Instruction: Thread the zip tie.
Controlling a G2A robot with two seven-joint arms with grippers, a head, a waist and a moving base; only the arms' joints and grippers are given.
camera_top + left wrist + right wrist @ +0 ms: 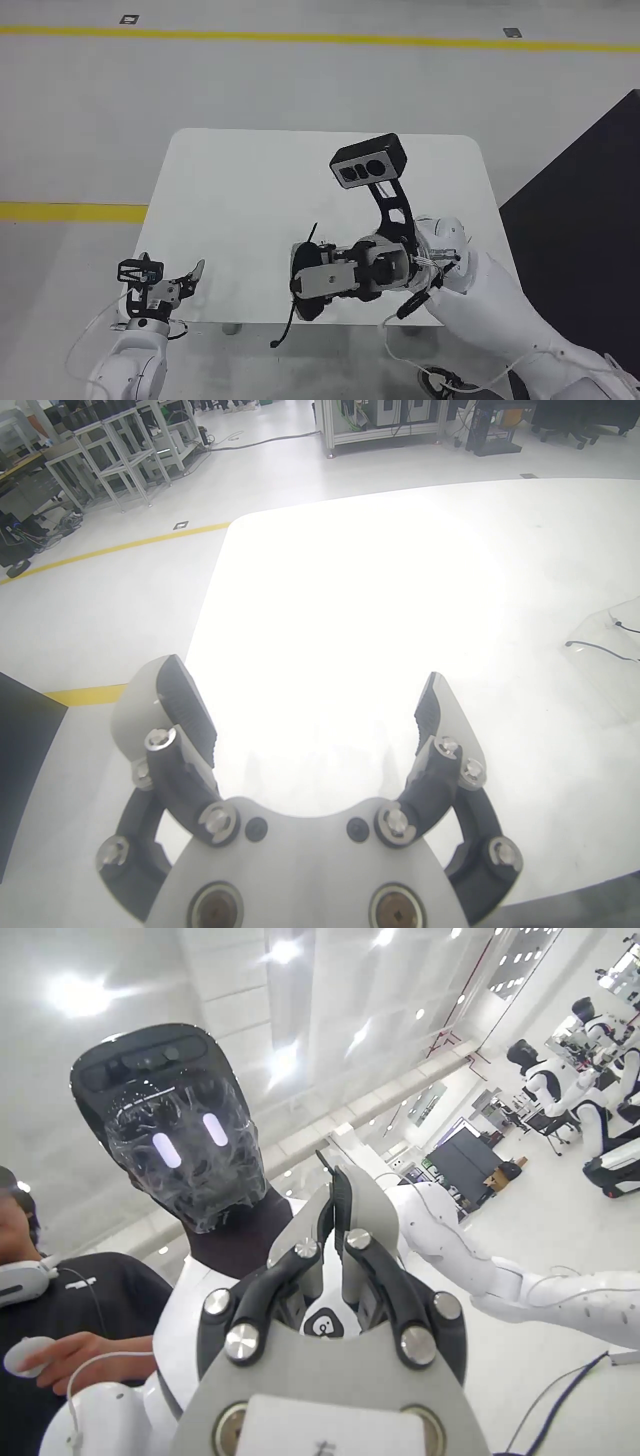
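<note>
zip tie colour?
Black. The zip tie shows best in the top view, a thin strip pinched in the right gripper.

Bright ceiling lamps (75, 993) overhead — the white table (350, 600) glares, washed out; view edges bow.

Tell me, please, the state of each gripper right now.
Left gripper: open, holding nothing.
Right gripper: closed on the zip tie.

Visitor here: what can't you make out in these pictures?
Top view: the right gripper covers the zip tie's middle.
Right wrist view: shut fingers hide all but its tip.
Left wrist view: glare washes out the table beyond the left gripper.
</note>
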